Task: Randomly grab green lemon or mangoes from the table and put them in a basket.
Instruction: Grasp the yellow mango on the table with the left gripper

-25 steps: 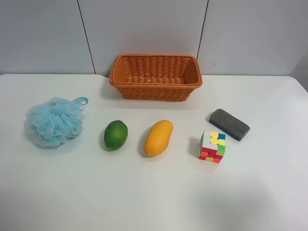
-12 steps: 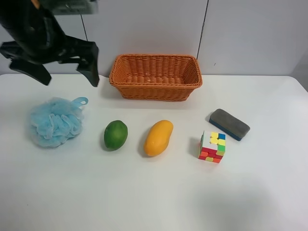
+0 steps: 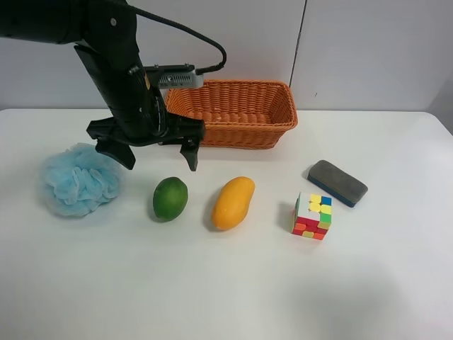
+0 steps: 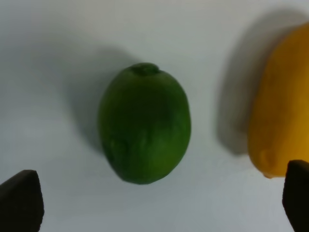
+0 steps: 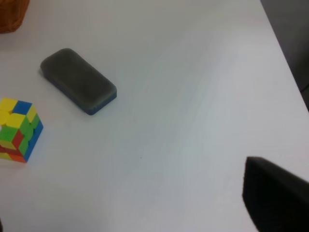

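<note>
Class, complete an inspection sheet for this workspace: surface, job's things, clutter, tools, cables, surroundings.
Surface: plain white table.
Job's things: glossy green lemon and yellow-orange mango lying apart; orange-brown wicker basket, nothing seen inside.
Clutter: blue mesh bath puff, multicoloured puzzle cube, grey-topped blue eraser block.
Tools: left tool open above the lemon; right tool barely visible, state unclear.
Cables: black cable looping off the left arm.
Surroundings: grey panelled wall.

One green lemon (image 3: 170, 198), one mango (image 3: 233, 202) and one basket (image 3: 226, 134) are on the table (image 3: 212, 290). There is also one blue bath sponge (image 3: 76, 180), one colour cube (image 3: 313, 216) and one grey eraser (image 3: 337, 183).
</note>
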Motion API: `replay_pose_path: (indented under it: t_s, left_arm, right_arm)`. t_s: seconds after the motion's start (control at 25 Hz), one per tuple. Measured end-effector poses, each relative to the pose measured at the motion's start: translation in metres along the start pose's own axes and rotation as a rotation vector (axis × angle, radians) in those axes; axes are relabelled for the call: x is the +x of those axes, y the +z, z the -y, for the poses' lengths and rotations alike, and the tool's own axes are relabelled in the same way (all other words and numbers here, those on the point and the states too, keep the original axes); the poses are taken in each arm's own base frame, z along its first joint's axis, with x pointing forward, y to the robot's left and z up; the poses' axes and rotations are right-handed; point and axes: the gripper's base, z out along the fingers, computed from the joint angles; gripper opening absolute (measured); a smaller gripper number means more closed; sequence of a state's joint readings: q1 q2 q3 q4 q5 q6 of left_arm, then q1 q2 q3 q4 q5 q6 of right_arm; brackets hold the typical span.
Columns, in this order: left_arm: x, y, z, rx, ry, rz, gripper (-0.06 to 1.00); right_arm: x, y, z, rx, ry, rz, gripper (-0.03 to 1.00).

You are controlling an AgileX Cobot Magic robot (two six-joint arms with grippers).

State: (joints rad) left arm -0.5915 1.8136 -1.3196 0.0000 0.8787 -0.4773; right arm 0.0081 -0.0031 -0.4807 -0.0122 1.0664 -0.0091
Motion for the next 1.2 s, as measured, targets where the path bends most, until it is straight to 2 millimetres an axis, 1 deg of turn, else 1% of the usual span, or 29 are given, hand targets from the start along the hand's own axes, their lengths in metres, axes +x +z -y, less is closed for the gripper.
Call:
replay_pose_path:
  t_s: [0.16, 0.36, 0.48, 0.64, 0.8, 1.04, 1.2]
  left_arm:
    - [0.004, 0.001, 0.016, 0.039, 0.028, 0.028, 0.99]
    - [0.013, 0.005, 0.039, 0.077, 0.058, 0.045, 0.99]
    - [0.018, 0.017, 0.053, 0.083, 0.081, 0.026, 0.99]
    - [0.015, 0.032, 0.067, 0.097, 0.084, 0.006, 0.99]
    - [0.01, 0.045, 0.078, 0.108, 0.092, -0.007, 0.99]
    - [0.008, 0.066, 0.096, 0.123, 0.127, -0.024, 0.99]
    - [0.008, 0.081, 0.102, 0.122, 0.145, -0.027, 0.99]
  right_arm:
    - [0.0, 0.0, 0.0, 0.0, 0.0, 0.0, 0.99]
    - [0.0, 0.0, 0.0, 0.0, 0.0, 0.0, 0.99]
    - [0.0, 0.0, 0.0, 0.0, 0.0, 0.0, 0.99]
    - [0.0, 0.0, 0.0, 0.0, 0.0, 0.0, 0.99]
    - [0.0, 0.0, 0.0, 0.0, 0.0, 0.0, 0.99]
    - [0.0, 0.0, 0.0, 0.0, 0.0, 0.0, 0.99]
    - [0.0, 0.0, 0.0, 0.0, 0.0, 0.0, 0.99]
